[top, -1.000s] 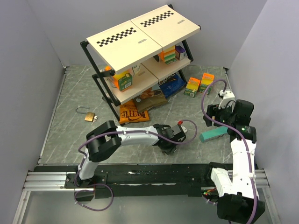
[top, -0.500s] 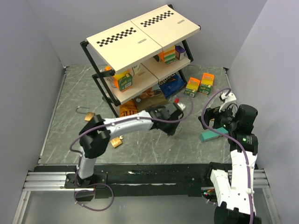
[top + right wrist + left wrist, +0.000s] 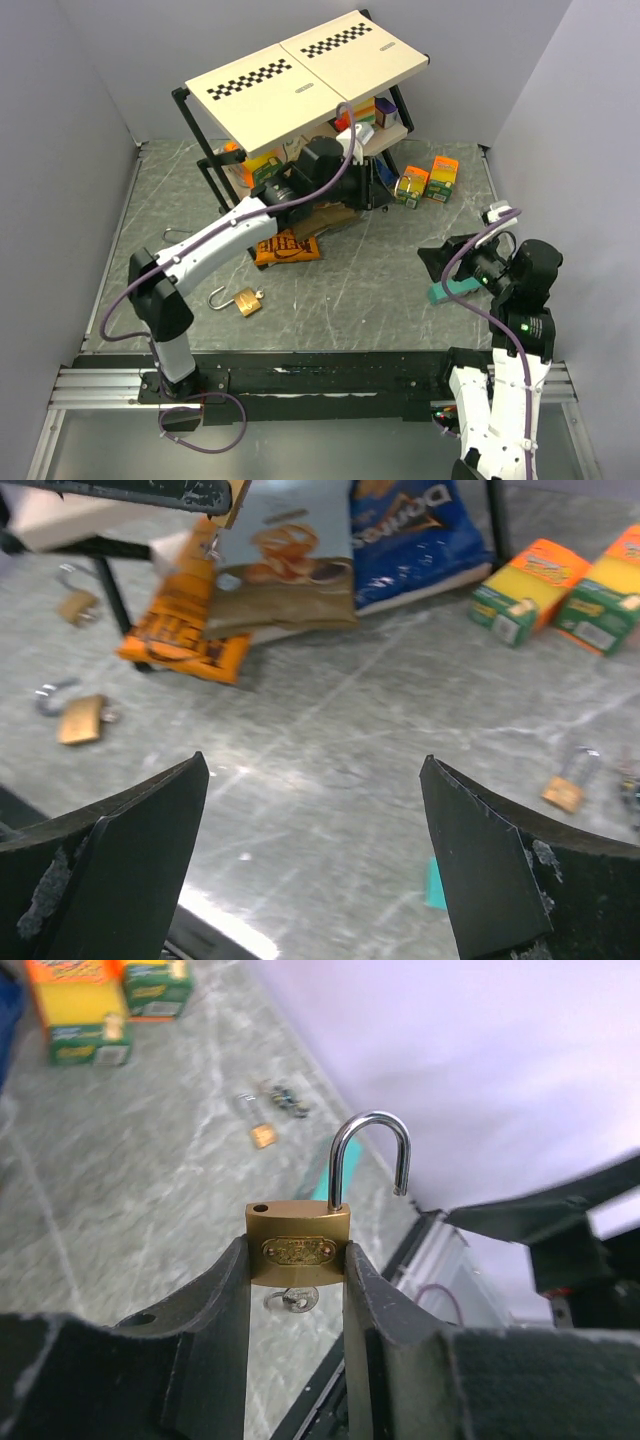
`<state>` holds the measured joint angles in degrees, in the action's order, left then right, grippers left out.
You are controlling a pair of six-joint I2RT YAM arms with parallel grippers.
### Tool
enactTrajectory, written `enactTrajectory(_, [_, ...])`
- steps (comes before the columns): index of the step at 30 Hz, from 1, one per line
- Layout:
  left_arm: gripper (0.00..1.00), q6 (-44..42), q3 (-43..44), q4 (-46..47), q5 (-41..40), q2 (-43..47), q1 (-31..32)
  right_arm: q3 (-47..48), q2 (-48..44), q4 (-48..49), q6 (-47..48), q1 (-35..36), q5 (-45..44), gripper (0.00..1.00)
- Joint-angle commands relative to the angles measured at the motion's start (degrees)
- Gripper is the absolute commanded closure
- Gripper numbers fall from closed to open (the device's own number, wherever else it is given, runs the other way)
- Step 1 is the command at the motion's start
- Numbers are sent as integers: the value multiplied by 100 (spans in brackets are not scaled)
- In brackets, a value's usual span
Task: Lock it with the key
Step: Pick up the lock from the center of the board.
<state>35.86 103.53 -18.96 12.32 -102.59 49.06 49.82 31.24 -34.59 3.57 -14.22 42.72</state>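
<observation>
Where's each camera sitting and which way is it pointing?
Top external: above, behind the bases, looking down on the shelf rack; left arm and right arm show.
Left wrist: on left arm, faces right wall; left gripper clamps brass padlock.
Right wrist: on right arm, faces snack bags; open right gripper shows.
Both wrist views share the orange-green cartons.

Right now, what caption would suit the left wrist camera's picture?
Left claw grips a brass padlock by its sides, shackle open, key sticking out underneath.
</observation>
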Motion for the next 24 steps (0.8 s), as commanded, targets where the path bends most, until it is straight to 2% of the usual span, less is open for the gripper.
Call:
enactTrajectory(1, [99,80,-743,1034,623,651,130,396,-110,425,-1085,24,474,6])
enactTrajectory(4, [99,53,-1106,1500,623,924,122,440,-119,970,-1832,24,562,6])
enactTrajectory(8, [99,9,-1220,1597,457,1012,130,590,144,1831,-2885,16,702,7])
enactTrajectory(11, [99,62,-1317,1615,438,1048,130,599,364,2288,-3257,33,764,9])
enactTrajectory(18, [99,351,-1467,1852,526,1144,78,432,549,2413,-3214,59,835,13])
enactTrajectory(21, [99,957,-1327,1852,736,1022,-71,344,444,2352,-2854,138,572,13])
enactTrajectory(24, [99,1660,-1151,1800,947,828,-160,353,400,2124,-2511,261,-148,18])
